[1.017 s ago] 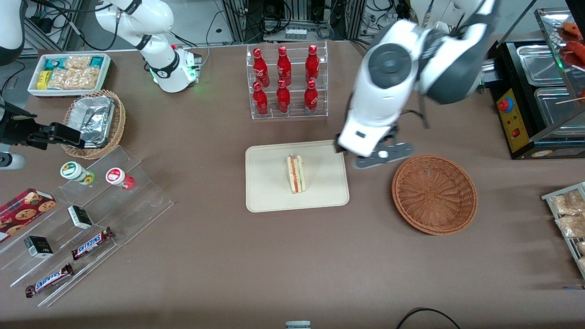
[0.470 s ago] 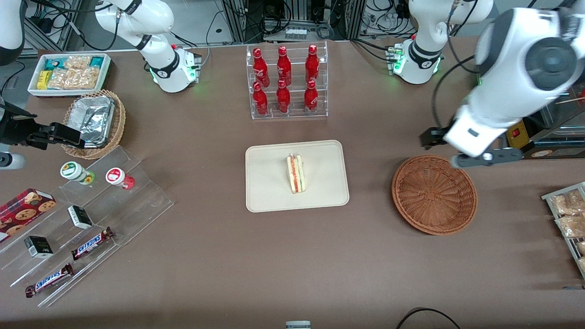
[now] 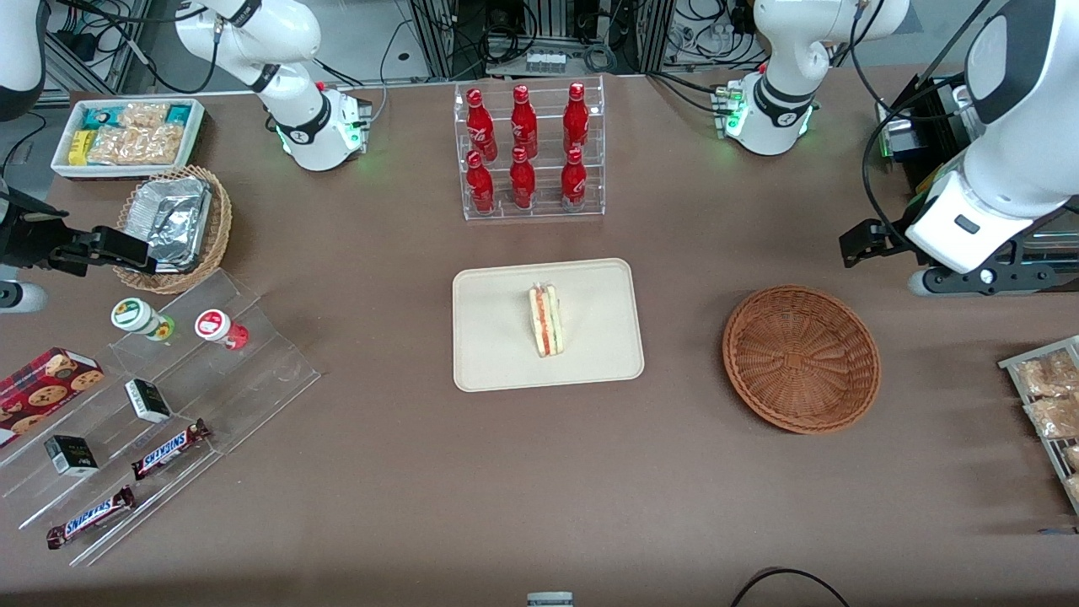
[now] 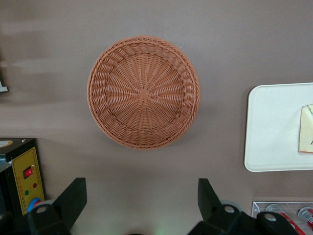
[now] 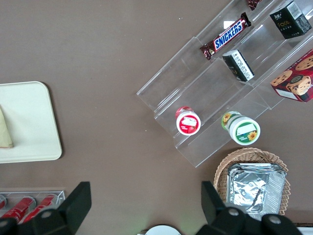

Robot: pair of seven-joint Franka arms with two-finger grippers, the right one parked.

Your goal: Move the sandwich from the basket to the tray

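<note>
Front view: sandwich [image 3: 544, 320] stands on its edge near the middle of the tray [image 3: 497, 362], filling stripe up. Basket [image 3: 801, 358] sits on the table toward the working arm's end, well apart from the tray, nothing in it. Gripper [image 3: 881, 244] hangs high, farther from the camera than the basket and off toward the table's edge. Bottle rack [image 3: 528, 152] stands farther from the camera than the tray.

Left wrist view: gripper [image 4: 139, 205] with its fingers [image 4: 73, 198] spread wide, nothing between them. Basket [image 4: 144, 91] lies bare below. Tray [image 4: 274, 127] shows partly, with a corner of the sandwich [image 4: 306, 129] on it.

Right wrist view: tray [image 5: 29, 122] corner, sliver of sandwich [image 5: 5, 132] on it.
</note>
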